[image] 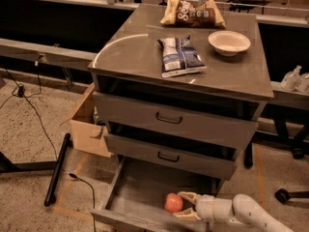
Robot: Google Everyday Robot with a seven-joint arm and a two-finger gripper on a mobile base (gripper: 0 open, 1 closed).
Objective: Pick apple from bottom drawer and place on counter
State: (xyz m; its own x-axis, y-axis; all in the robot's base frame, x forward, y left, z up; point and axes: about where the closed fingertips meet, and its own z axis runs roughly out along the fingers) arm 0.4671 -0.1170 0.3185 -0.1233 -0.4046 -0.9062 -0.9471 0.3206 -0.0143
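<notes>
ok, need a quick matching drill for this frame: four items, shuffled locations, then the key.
Items:
1. apple
2. bowl
3. blue chip bag
4. cardboard box

Places:
A. on the floor, left of the bottom drawer
B. held in the gripper, above the open bottom drawer
C. on the counter, back right
D. on the counter, near the middle

Pairs: 1-B, 2-C, 3-D, 4-A

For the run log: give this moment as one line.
gripper: closed, holding apple | apple: above bottom drawer | counter: no apple
</notes>
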